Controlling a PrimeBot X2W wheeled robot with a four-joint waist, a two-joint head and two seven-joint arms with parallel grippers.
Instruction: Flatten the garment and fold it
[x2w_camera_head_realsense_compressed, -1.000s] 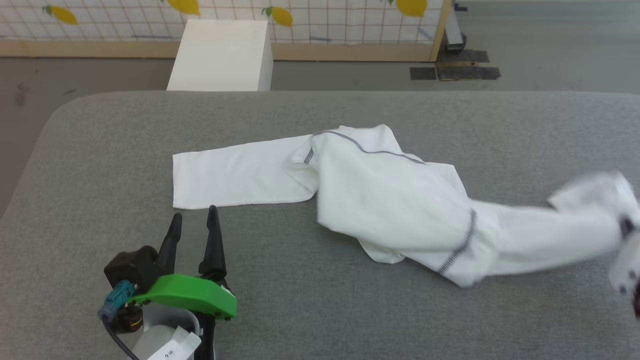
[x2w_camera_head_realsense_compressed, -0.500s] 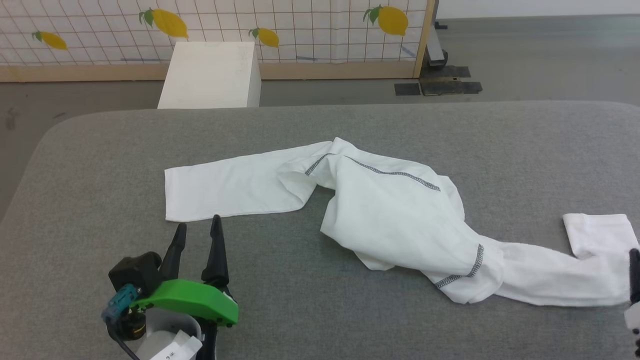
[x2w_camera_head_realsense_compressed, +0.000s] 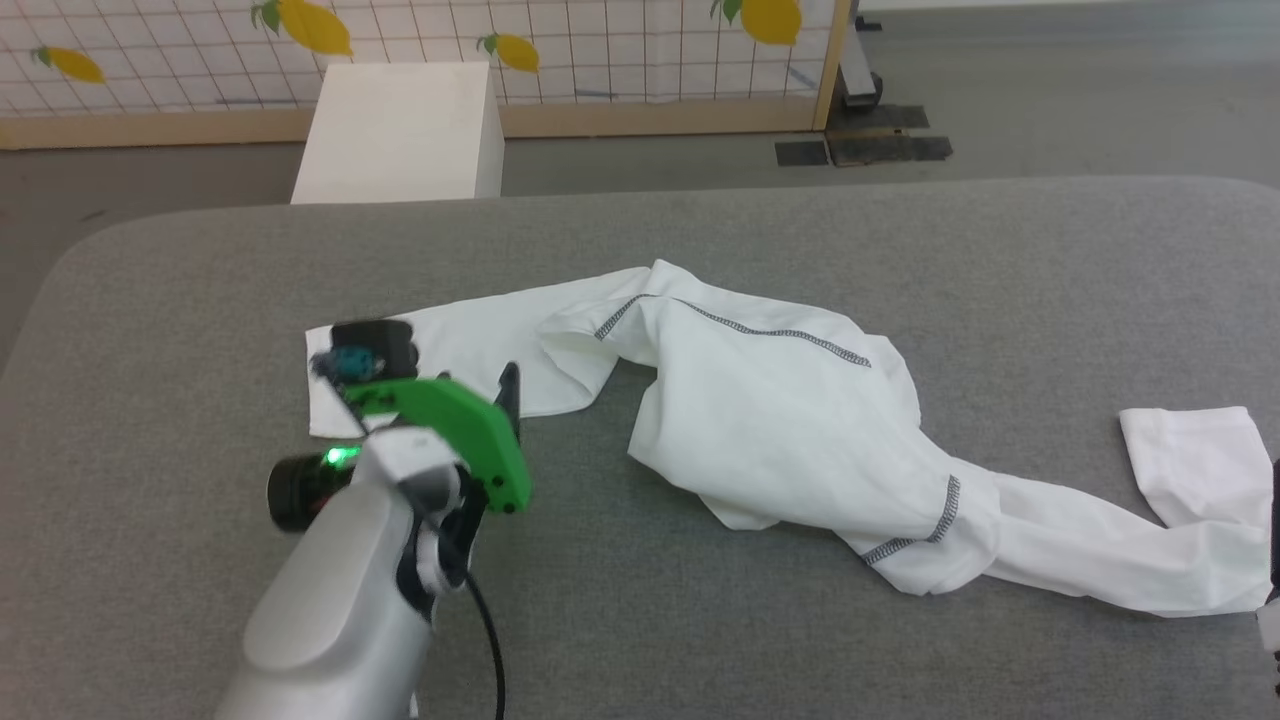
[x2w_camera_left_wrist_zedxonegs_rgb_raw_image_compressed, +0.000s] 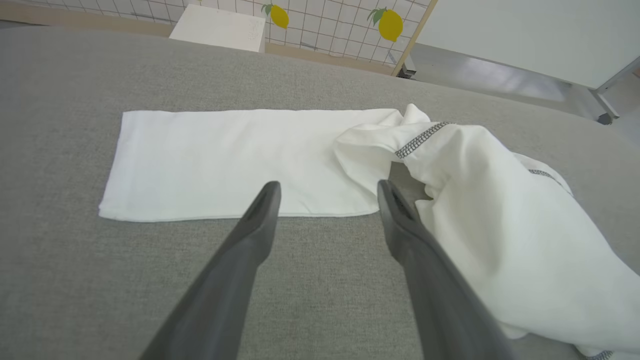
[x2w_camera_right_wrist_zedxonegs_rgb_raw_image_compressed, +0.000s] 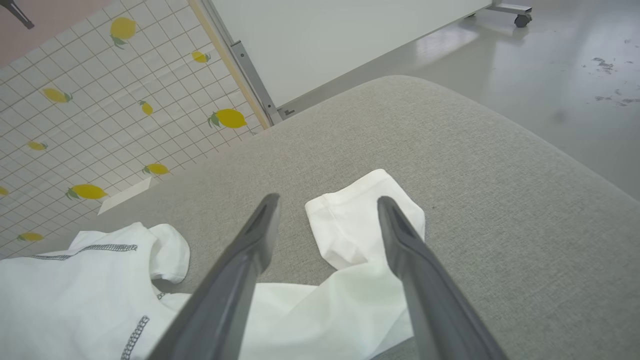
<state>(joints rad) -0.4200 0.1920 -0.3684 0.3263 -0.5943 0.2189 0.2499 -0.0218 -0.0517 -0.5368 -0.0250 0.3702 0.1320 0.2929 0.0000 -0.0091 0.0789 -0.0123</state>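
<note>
The left gripper (x2w_camera_left_wrist_zedxonegs_rgb_raw_image_compressed: 327, 187), jaws apart, hovers with a flat sleeve of the garment (x2w_camera_left_wrist_zedxonegs_rgb_raw_image_compressed: 225, 155) just ahead of its tips, likely lining up a hem grab; the right gripper (x2w_camera_right_wrist_zedxonegs_rgb_raw_image_compressed: 327, 200), also apart, frames the other cuff, apparently to straighten it

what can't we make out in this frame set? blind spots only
- Head view: the left arm's green mount covers part of the flat sleeve near its cuff.
- Head view: the right edge cuts off the right gripper, leaving a sliver.
- Left wrist view: the shirt runs off the right and bottom edges.
- Collar and hem: lost among the folds of the shirt's bunched middle.
</note>
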